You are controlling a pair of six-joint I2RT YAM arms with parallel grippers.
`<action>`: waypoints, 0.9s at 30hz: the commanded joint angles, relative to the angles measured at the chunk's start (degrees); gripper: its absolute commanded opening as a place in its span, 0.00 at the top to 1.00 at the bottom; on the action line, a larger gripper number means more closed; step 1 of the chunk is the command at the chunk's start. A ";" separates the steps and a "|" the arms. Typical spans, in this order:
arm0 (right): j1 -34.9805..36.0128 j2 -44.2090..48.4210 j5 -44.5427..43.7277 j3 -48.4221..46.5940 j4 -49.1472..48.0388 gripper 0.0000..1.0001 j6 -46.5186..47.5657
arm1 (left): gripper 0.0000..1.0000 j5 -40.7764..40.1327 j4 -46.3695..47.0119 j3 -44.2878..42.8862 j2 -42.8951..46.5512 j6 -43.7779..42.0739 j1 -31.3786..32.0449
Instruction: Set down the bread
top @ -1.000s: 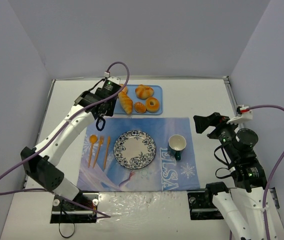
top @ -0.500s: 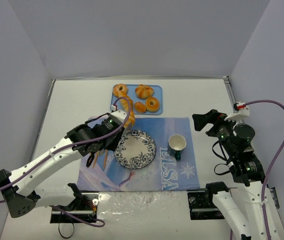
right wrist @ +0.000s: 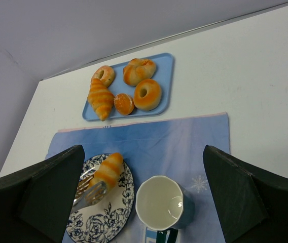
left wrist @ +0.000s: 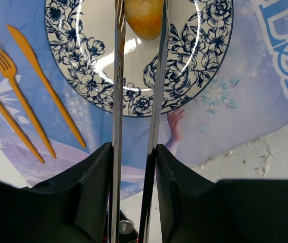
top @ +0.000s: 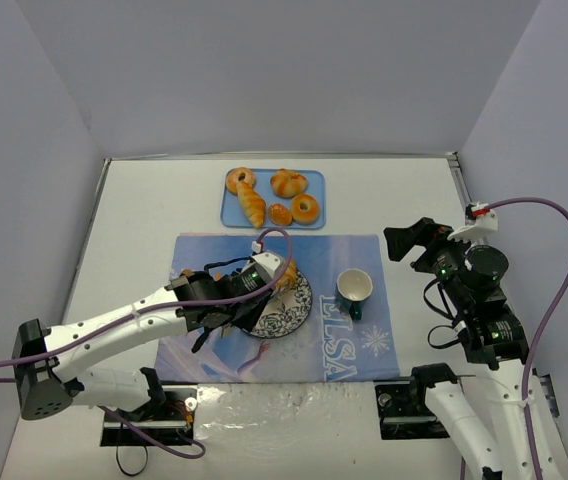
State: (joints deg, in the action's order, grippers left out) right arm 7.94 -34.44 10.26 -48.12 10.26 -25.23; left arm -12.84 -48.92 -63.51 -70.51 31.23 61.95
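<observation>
While the plate [right wrist: 116, 212] bears one roll [right wrist: 108, 170], the tray [right wrist: 166, 71] holds pastries [right wrist: 146, 94].

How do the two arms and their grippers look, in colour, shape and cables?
The left arm and right arm have white links, black joints and small green lights; a purple cable follows each. The left gripper carries long thin metal blades on black mounts; the right gripper has broad black fingers.
</observation>
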 commanded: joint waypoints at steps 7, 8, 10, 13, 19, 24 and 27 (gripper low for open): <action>-0.02 -0.37 -0.76 -1.98 -4.64 0.00 1.06 | 0.81 0.96 6.11 0.68 -1.77 3.02 1.13; 0.02 -0.37 -0.77 -1.98 -4.64 0.00 1.01 | 0.78 0.87 6.11 0.62 -1.98 3.15 1.42; 0.05 -0.51 -0.70 -1.98 -4.64 0.00 0.98 | 0.74 0.60 6.11 0.51 -2.15 3.29 2.00; 0.05 -0.65 -0.68 -2.18 -4.64 0.00 1.00 | 0.62 0.14 5.52 -0.02 -2.06 3.49 2.56; 0.03 -0.63 -0.74 -2.36 -4.64 0.00 1.15 | 0.47 -1.03 3.71 -1.76 -1.17 3.46 2.62; -0.03 -0.72 -0.77 -2.07 -4.64 0.00 1.06 | 0.46 -2.55 1.72 -3.30 0.65 3.58 2.74; -0.03 -0.56 -0.86 -2.07 -4.64 0.00 1.06 | 0.46 -3.79 0.65 -4.85 2.11 3.42 2.74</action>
State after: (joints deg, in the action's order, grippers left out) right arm 7.94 -34.44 10.26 -48.12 10.26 -25.02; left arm -13.36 -47.27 -63.22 -72.17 34.08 64.20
